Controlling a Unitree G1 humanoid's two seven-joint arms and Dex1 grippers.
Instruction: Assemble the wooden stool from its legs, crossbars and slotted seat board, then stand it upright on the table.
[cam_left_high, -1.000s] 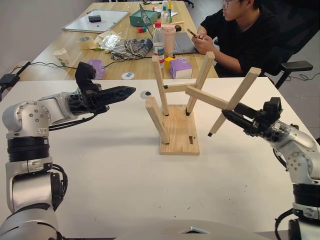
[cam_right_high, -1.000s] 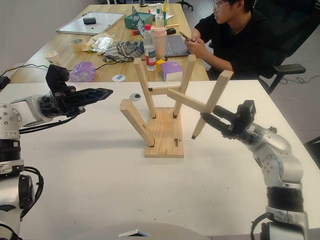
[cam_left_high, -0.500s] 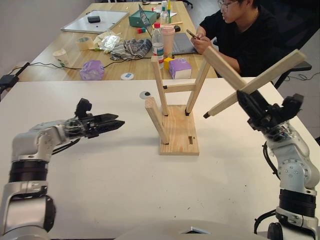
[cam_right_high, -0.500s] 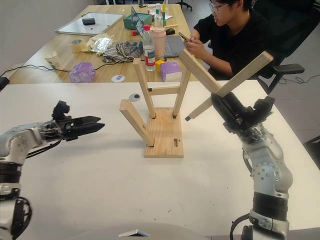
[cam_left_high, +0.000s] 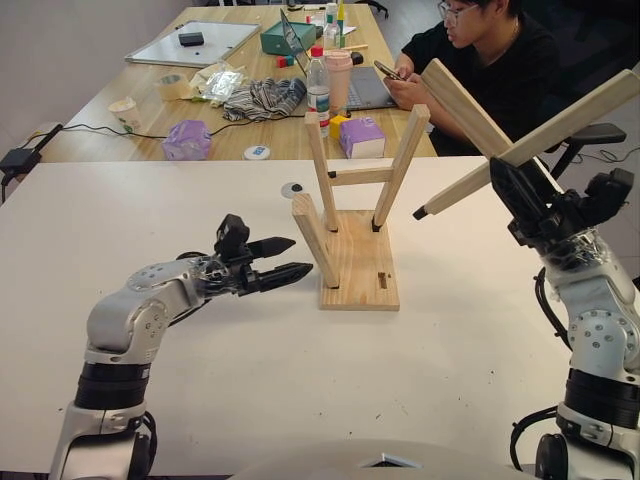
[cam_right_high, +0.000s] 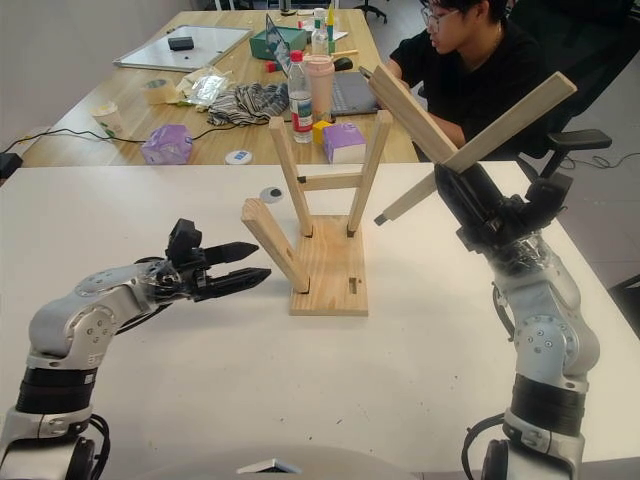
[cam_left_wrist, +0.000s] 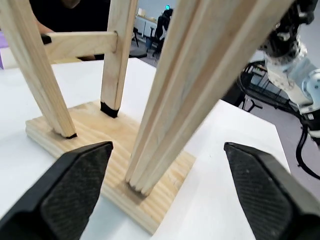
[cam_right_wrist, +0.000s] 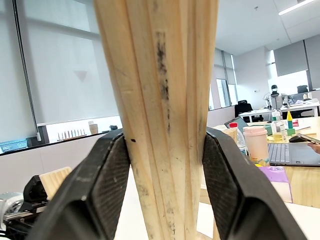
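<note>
Clenching the leg with crossbar in the right gripper (cam_left_high: 516, 186), reaching for the nine-o'clock leaning leg (cam_left_high: 313, 238) with the released left gripper (cam_left_high: 293, 257).

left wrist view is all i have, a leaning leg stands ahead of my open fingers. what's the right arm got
Observer: The right gripper is shut on a leg with crossbar, held in the air to the right of the seat board.
Operator: any slot free for it
Observer: One, the empty slot near the board's near right corner.
Operator: where's my gripper from above
Observer: The left gripper sits low on the board's left, tips seemingly just short of the leaning leg.
</note>
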